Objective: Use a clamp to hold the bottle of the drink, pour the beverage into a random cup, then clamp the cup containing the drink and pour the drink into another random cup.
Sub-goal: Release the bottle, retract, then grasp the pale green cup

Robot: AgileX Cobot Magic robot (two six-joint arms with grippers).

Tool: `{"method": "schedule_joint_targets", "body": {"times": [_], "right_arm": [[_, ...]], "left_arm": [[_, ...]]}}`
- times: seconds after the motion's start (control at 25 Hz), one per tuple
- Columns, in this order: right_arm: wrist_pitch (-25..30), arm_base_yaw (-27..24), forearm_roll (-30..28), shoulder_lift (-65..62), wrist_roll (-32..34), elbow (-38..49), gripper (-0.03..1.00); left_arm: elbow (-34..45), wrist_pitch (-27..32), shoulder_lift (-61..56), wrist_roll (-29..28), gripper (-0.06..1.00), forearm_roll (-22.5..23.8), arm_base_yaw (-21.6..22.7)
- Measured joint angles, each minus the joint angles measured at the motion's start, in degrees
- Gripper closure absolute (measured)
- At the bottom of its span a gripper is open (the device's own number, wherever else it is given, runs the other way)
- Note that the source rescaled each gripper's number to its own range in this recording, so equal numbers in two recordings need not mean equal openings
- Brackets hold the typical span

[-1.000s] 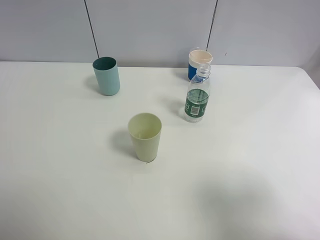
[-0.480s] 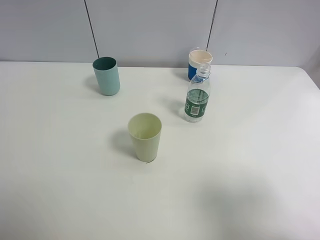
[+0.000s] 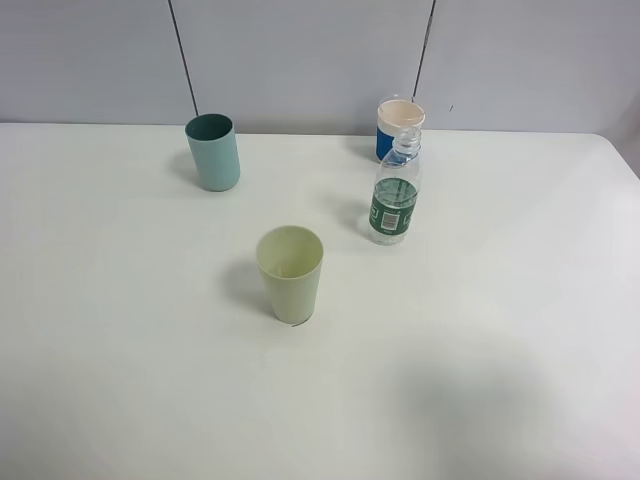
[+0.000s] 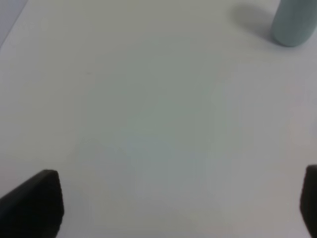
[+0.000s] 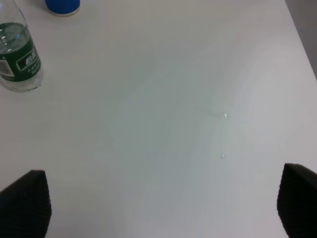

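The clear bottle (image 3: 395,195) with a dark green label stands upright right of the table's middle, uncapped; its lower part also shows in the right wrist view (image 5: 17,59). The pale yellow-green tapered cup (image 3: 290,272) stands near the middle. The light teal cup (image 3: 213,151) stands at the back left, and its base shows in the left wrist view (image 4: 292,25). My left gripper (image 4: 173,208) is open over bare table, with both dark fingertips (image 4: 34,201) far apart. My right gripper (image 5: 158,208) is open too, holding nothing. Neither gripper shows in the high view.
A blue cup with a cream rim (image 3: 399,127) stands just behind the bottle, near the back wall; its base shows in the right wrist view (image 5: 63,6). The white table (image 3: 500,330) ends at the right (image 5: 302,29).
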Motion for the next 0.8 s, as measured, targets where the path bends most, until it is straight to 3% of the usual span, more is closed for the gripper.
{"method": "schedule_joint_targets", "body": {"times": [0.8], "right_arm": [[0.0, 0.0, 0.0, 0.0, 1.6, 0.0, 0.15]], "left_arm": [[0.0, 0.0, 0.0, 0.0, 0.05, 0.0, 0.0]]}}
